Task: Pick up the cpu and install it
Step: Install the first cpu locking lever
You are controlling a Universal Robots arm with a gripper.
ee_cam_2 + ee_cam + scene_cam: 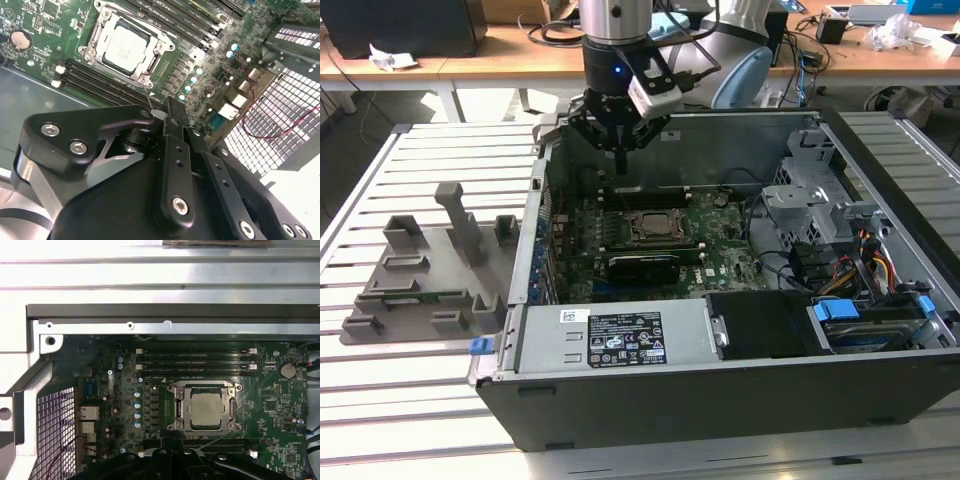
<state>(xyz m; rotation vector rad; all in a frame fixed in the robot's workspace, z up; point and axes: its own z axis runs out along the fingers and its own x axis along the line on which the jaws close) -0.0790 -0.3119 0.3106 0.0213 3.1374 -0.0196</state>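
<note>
The cpu (127, 47) lies flat inside the metal-framed socket (159, 46) on the green motherboard, silvery top facing up; the first wrist view shows the cpu (206, 409) seated the same way. In the exterior view the socket (655, 227) is in the middle of the open computer case. My gripper (620, 168) hangs above the board toward the case's back wall, a little to the exterior view's left of the socket. Its fingers (175, 120) are pressed together with nothing between them, and the gripper is apart from the cpu.
The case's metal walls (720, 125) surround the board. Memory slots (195, 357) run beside the socket. A black card (642, 266) and the power supply (610, 340) sit toward the front. A grey plastic fixture (430, 275) with upright posts stands on the slatted table at the exterior view's left.
</note>
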